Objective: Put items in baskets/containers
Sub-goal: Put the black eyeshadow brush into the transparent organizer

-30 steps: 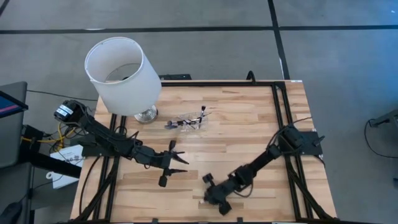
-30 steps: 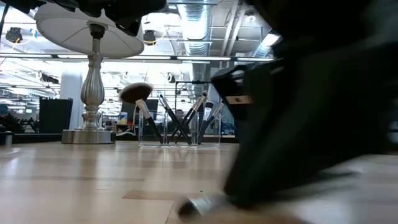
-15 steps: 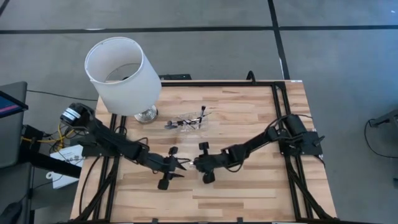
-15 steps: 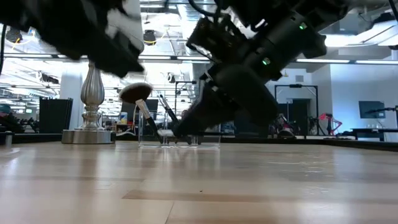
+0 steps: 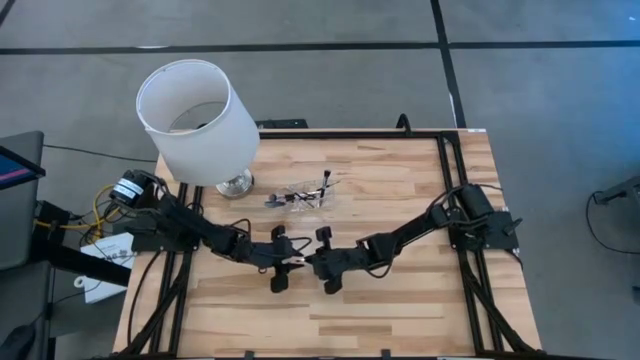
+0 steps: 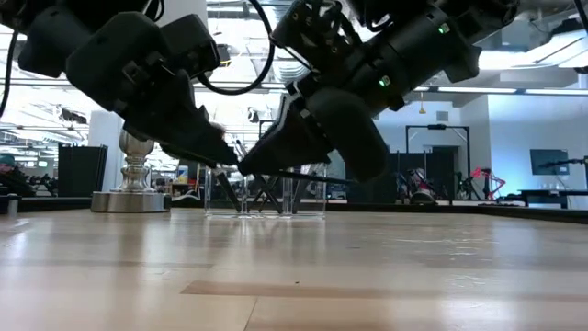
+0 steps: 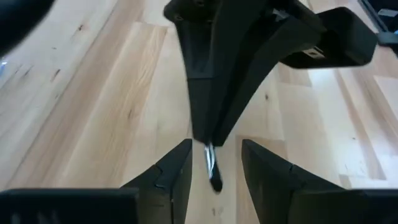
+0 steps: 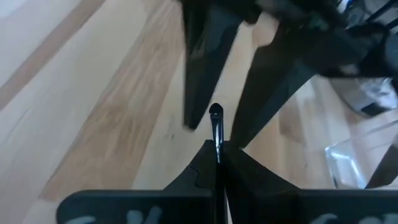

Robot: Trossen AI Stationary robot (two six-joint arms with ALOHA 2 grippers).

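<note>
A slim makeup brush (image 7: 211,167) juts from my right gripper (image 8: 217,155), which is shut on it above the table's middle. My left gripper (image 7: 216,150) faces it, open, one finger on each side of the brush's free end (image 8: 216,113) without touching. From above, the two grippers (image 5: 290,262) (image 5: 312,262) meet tip to tip. The clear holder (image 5: 305,197) stands farther back on the wood with several brushes (image 6: 262,179) leaning upright in it. My right gripper pinches the thin brush (image 8: 216,142) between its two fingertips, coming from the table's right and slanting down. The brush runs on along the fingers' line toward my left gripper. It is lifted clear of the table, about level (image 6: 280,173).
A large white lampshade (image 5: 195,120) on a silver base (image 6: 129,198) stands at the far left, close to the holder. Black frame rails (image 5: 450,180) run along the table's right side. Bare wood (image 5: 400,310) lies toward the near edge.
My right gripper has gone from the table's near edge up and toward the middle, carrying the brush clear of the wood, then held still. My left gripper has sunk and rolled, ending with its open fingers around the brush's free end.
</note>
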